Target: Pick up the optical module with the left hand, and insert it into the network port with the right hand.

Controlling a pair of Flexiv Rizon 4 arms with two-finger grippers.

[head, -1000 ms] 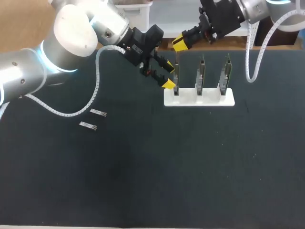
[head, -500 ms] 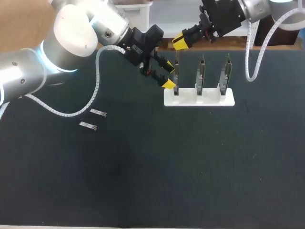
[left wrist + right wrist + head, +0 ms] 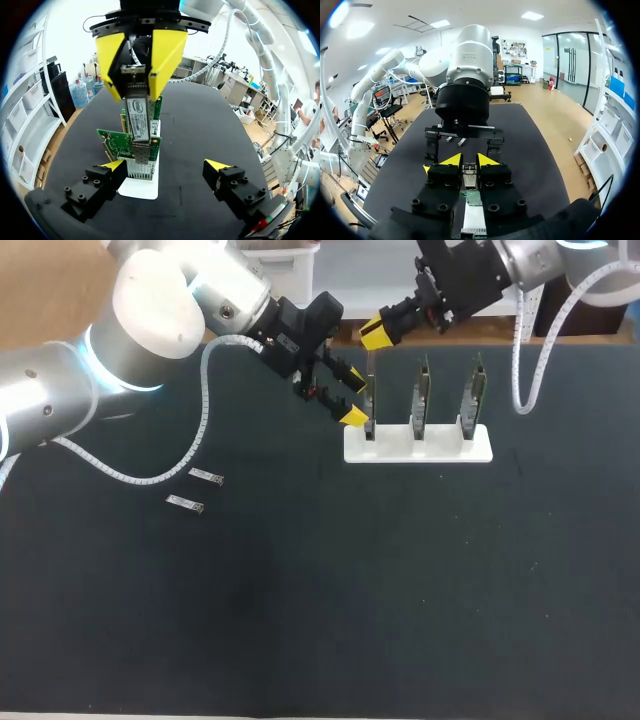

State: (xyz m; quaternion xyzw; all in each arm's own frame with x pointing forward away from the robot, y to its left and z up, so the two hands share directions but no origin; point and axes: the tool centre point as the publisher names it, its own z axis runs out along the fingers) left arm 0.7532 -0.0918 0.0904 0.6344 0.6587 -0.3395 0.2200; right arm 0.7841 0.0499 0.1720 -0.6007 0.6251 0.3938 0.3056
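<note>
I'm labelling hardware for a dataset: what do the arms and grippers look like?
The left arm and right arm are glossy silver-white with rounded joints; the left has a glowing blue ring. White spiral-wrapped cables trail from each. The left gripper and right gripper are black, blocky, with yellow-tipped fingers.

Thin silver optical module [image 3: 137, 116] with white label, standing upright, low end meeting the metal network port [image 3: 141, 167] on a green card [image 3: 116, 142]
</note>
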